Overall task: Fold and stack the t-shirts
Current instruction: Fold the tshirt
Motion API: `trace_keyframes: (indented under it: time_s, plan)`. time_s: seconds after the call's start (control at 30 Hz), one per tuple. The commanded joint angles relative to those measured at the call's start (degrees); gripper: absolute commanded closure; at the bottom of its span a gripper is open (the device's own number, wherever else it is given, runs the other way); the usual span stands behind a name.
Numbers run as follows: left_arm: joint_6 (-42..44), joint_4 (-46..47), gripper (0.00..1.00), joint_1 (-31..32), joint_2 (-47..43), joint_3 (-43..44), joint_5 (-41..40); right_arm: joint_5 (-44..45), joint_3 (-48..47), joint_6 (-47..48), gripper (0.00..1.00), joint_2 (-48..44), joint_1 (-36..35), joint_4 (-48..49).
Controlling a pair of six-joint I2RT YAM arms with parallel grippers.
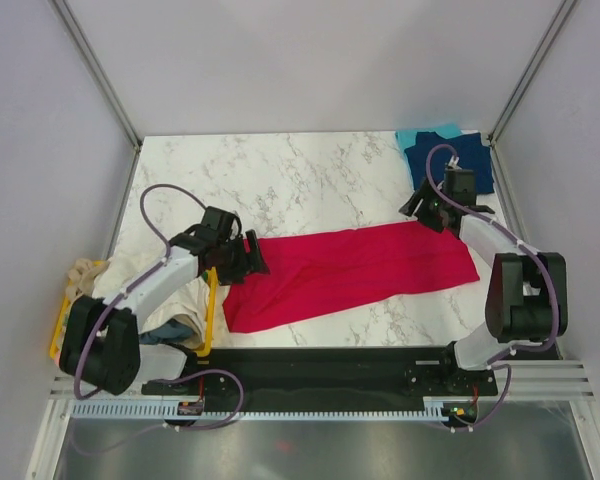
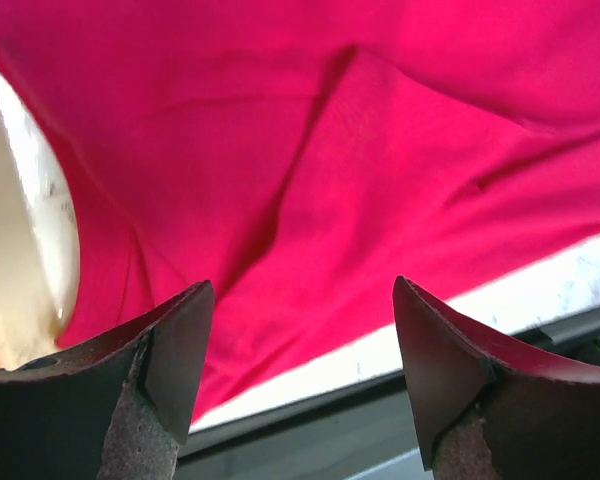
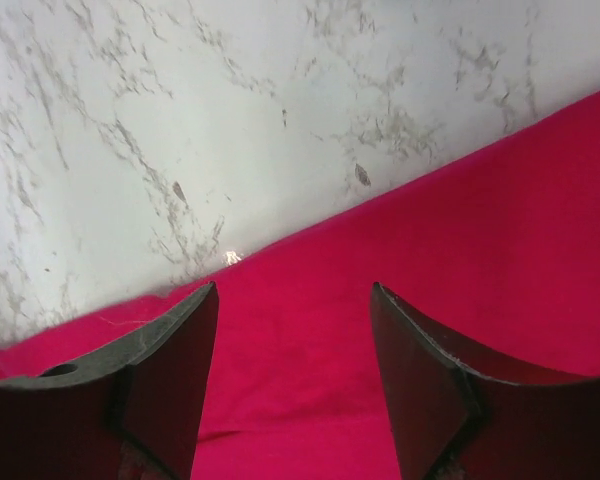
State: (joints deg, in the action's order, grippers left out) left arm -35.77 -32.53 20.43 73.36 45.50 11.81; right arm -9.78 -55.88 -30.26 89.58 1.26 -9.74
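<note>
- Flat on the white marble table [image 1: 280,180]: crimson red cotton t-shirt [image 1: 350,272], stretched as a long band from near-left to right, likely already folded lengthwise.
- Over its left end: left gripper [image 1: 245,255], jaws wide apart, nothing held; only creased red cloth [image 2: 380,150] below the fingertips in the wrist view.
- Over its far right edge: right gripper [image 1: 427,208], jaws also wide apart and empty; wrist view shows the hem line, red cloth [image 3: 480,300] on one side and bare marble [image 3: 180,120] on the other.
- Risk 1: pinching only the top layer, so the layers slide apart on lifting. Cause: ridges and loose folds under the left claw.
- Risk 2: right claw closing on marble or a sliver of hem. Cause: fingertips straddling the edge.
- Risk 3: skewed fold if the two ends rise unevenly.
- Risk 4: near-left corner slipping off the near table edge or catching the bin wall. Cause: both just beside that corner.
- Far right corner: folded navy blue tee [image 1: 460,160] on a teal tee [image 1: 412,137], apparently the stack; well apart from the red one.
- Left edge: yellow plastic bin [image 1: 209,310], holding a crumpled cream garment [image 1: 170,312] and a dark bluish one [image 1: 170,337]; exact count impossible to tell, arm partly in front.
</note>
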Motion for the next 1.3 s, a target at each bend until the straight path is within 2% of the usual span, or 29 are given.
trace_keyframes:
  time_s: [0.0,0.3,0.43,0.5,0.53,0.57,0.6,0.63,0.67,0.7,0.73,0.8,0.83,0.87,0.93,1.0,1.07,1.13,1.17,1.23,1.27]
  plan:
    - [-3.34,8.27,0.21,0.49,7.2,1.35,-3.29,0.81,1.82,1.17,0.31,3.75,-0.82,1.74]
    - [-2.99,11.35,0.22,0.14,22.43,8.55,-6.1,6.78,10.59,-1.64,0.32,4.38,-7.22,3.15]
    - [-3.69,11.18,0.22,-0.91,31.12,16.71,-6.54,5.66,17.45,-9.34,0.32,1.31,-13.11,4.98]
    - [-3.78,9.61,0.22,-1.7,38.14,24.61,-6.63,5.39,22.1,-13.93,0.32,-1.77,-18.71,5.95]
    - [-3.96,9.07,0.22,-1.97,40.52,31.34,-6.8,6.0,23.61,-16.21,0.32,-3.0,-20.92,6.65]
    - [-4.13,8.63,0.22,-2.23,42.98,35.32,-6.89,6.35,25.1,-22.06,0.31,-5.79,-23.38,7.18]
    - [-3.96,6.54,0.22,-2.67,48.83,39.71,-6.98,6.61,27.55,-24.99,0.31,-7.3,-28.8,7.8]
    - [-3.96,5.13,0.23,-2.76,51.85,49.94,-7.15,5.57,28.36,-28.5,0.31,-8.79,-31.29,8.33]
    - [-3.7,2.59,0.23,-2.93,55.8,56.31,-5.15,5.48,28.89,-34.02,0.31,-12.2,-34.01,8.68]
    - [-3.43,0.3,0.25,-2.94,62.62,62.81,-3.92,5.82,28.98,-36.68,0.3,-14.15,-39.87,8.86]
    - [-2.91,-2.77,0.25,-2.67,66.08,74.97,-2.6,6.35,28.37,-38.19,0.3,-16.0,-42.54,9.03]
    - [-0.63,-3.76,0.25,-1.45,73.54,85.85,3.11,7.93,23.75,-38.65,0.3,-20.22,-49.03,7.55]
    - [0.17,-3.76,0.25,-1.01,75.24,95.12,5.22,8.54,21.19,-37.78,0.29,-20.93,-50.29,2.75]
    - [1.3,-3.59,0.23,-0.65,76.48,98.96,8.46,9.25,18.64,-36.2,0.28,-22.16,-51.52,0.44]
    - [1.67,-3.07,0.2,-0.04,76.5,103.9,10.59,9.25,11.52,-30.23,0.27,-22.96,-51.53,-4.73]
    - [2.63,0.62,0.11,-0.03,72.73,101.82,13.76,12.91,2.85,-25.05,0.26,-22.52,-51.62,-9.57]
    - [5.34,2.29,0.01,-0.03,65.35,96.9,14.29,17.4,-2.02,-16.78,0.24,-20.51,-51.44,-14.68]
    - [6.76,2.04,0.0,-0.47,59.65,91.65,13.24,22.68,-6.16,-10.12,0.2,-18.66,-51.09,-15.14]
    - [5.81,0.64,0.0,-0.91,53.79,89.53,12.28,23.66,-7.39,-8.25,0.19,-15.78,-50.13,-14.96]
    - [4.4,-1.73,0.0,-2.84,46.38,81.1,9.48,22.36,-12.13,-2.81,0.19,-9.12,-48.46,-14.43]
    - [4.22,-2.61,0.0,-3.46,37.99,77.24,7.72,21.65,-16.07,-1.48,0.19,-6.55,-46.89,-14.35]
